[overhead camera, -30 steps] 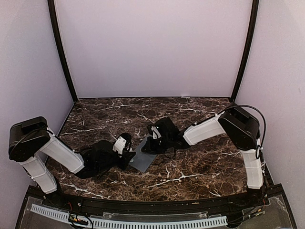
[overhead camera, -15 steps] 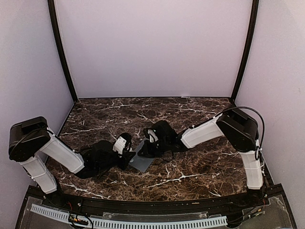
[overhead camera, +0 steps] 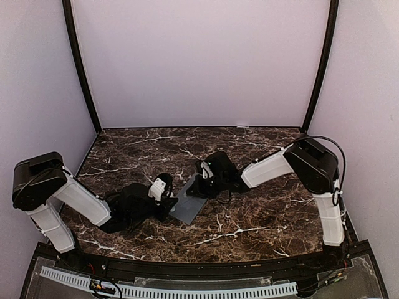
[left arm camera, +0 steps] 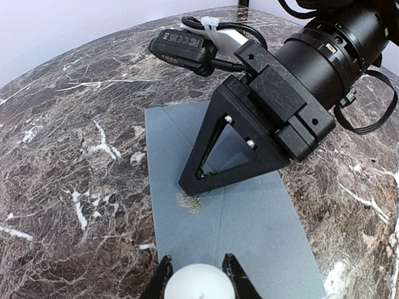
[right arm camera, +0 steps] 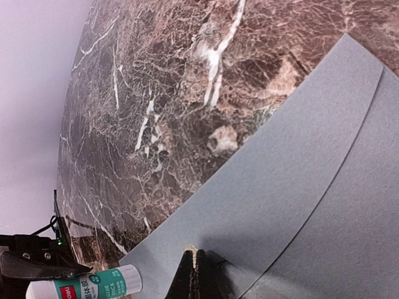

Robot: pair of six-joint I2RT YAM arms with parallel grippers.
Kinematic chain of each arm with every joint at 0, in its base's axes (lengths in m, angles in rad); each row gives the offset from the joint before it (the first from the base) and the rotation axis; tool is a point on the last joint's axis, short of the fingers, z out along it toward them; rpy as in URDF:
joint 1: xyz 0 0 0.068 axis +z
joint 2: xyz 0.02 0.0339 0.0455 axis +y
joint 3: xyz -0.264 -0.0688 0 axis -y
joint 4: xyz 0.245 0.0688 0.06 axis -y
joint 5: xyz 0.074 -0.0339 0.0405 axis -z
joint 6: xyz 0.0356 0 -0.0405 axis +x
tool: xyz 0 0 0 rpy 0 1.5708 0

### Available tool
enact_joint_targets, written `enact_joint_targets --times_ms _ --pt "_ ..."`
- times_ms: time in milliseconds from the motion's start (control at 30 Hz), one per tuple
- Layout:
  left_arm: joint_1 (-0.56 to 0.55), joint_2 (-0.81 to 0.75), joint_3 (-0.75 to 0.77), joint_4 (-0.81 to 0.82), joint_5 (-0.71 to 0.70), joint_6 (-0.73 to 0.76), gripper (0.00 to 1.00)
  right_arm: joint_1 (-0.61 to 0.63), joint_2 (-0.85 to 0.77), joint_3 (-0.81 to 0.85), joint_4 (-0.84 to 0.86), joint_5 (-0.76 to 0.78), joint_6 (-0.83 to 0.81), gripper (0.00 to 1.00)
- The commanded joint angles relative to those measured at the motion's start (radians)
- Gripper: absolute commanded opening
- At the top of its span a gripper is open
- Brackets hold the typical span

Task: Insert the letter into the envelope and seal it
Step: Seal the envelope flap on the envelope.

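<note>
My right pincer [left arm camera: 189, 185], closed, presses envelope [left arm camera: 249, 230] under its tips | left pincer [left arm camera: 197, 269] grips glue stick [left arm camera: 198, 285] | light, slippery paper: I'd pin it flat.

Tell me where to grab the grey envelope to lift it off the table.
Probably the envelope's long edge facing away from the right arm, coming in low over the marble beside it. It lies flat, so only an edge gives purchase; the shut right gripper presses on its middle, and the left gripper, holding a glue stick, crowds the near end.
</note>
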Motion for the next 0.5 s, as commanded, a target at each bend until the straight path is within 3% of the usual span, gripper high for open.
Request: enact_joint_targets --times_ms 0,467 --pt "-0.006 0.015 0.003 -0.040 -0.006 0.012 0.00 -0.030 0.039 -0.011 -0.011 0.047 0.010 0.00" --pt "-0.007 0.018 0.006 -0.044 -0.005 0.014 0.00 -0.058 0.063 0.019 -0.009 0.037 -0.002 0.00"
